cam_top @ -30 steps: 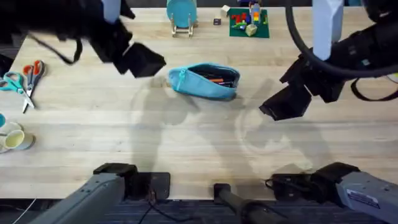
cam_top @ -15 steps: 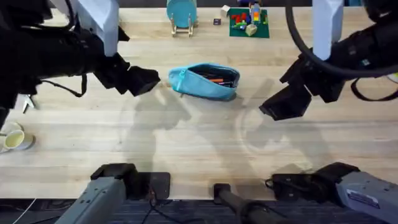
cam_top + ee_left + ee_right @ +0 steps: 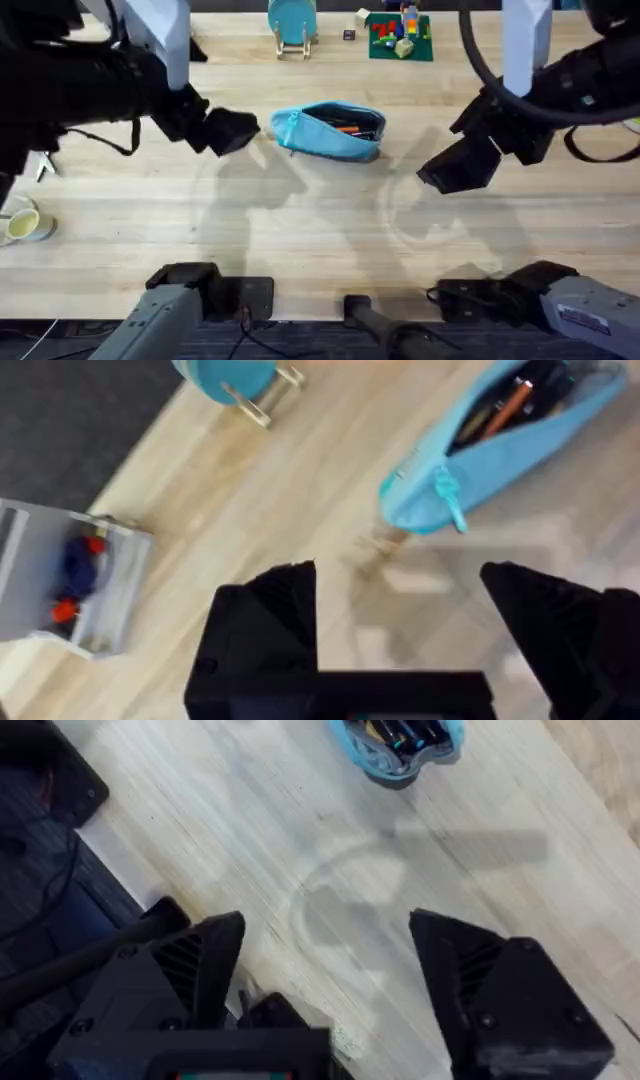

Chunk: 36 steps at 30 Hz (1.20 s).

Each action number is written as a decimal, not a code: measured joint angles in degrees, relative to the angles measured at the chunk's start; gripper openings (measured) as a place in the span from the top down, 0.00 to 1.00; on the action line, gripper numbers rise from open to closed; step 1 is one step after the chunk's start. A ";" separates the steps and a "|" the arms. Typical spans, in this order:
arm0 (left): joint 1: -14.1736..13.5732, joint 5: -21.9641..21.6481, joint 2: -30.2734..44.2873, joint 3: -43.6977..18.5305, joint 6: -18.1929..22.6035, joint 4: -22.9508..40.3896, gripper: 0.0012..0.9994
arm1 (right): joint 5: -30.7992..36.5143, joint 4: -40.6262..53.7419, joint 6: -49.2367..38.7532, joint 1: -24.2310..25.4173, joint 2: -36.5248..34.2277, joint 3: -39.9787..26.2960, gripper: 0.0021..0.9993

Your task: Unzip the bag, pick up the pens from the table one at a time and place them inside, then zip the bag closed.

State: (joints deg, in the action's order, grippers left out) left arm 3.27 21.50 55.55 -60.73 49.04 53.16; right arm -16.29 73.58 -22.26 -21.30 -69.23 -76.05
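The light-blue bag (image 3: 330,131) lies in the middle of the table (image 3: 300,220), its zipper open. Pens (image 3: 350,127) show inside the opening, dark ones and an orange one (image 3: 512,398). My left gripper (image 3: 236,130) hovers just left of the bag's left end, level with it, open and holding nothing. In the left wrist view the zipper pull (image 3: 450,497) hangs at the bag's (image 3: 520,445) near end, ahead of the open fingers (image 3: 270,622). My right gripper (image 3: 455,170) hangs open to the right of the bag, apart from it. The bag's (image 3: 400,745) end shows far off in the right wrist view.
A teal disc on a wooden stand (image 3: 292,25) and a green plate with toy bricks (image 3: 400,35) sit at the table's far edge. A cup stands at the left edge. A grey tray (image 3: 70,590) shows in the left wrist view.
The left arm swung in and its gripper came slightly nearer, level with the bag's left end. It has barely moved in the last half second. The right arm and the bag stayed put.
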 joint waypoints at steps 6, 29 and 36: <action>0.00 0.32 0.00 0.00 0.00 1.62 0.01 | 0.01 0.00 -0.01 0.00 0.00 0.00 0.00; 15.87 24.69 5.06 0.00 17.99 11.14 0.01 | 0.00 0.00 -0.01 0.00 0.00 0.00 0.00; 21.38 29.67 12.46 0.00 24.89 11.75 0.01 | 0.02 2.51 0.00 0.00 0.00 0.00 0.00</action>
State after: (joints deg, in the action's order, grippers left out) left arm 24.65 51.17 68.01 -60.73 73.92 64.90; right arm -16.27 76.09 -22.26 -21.30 -69.23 -76.05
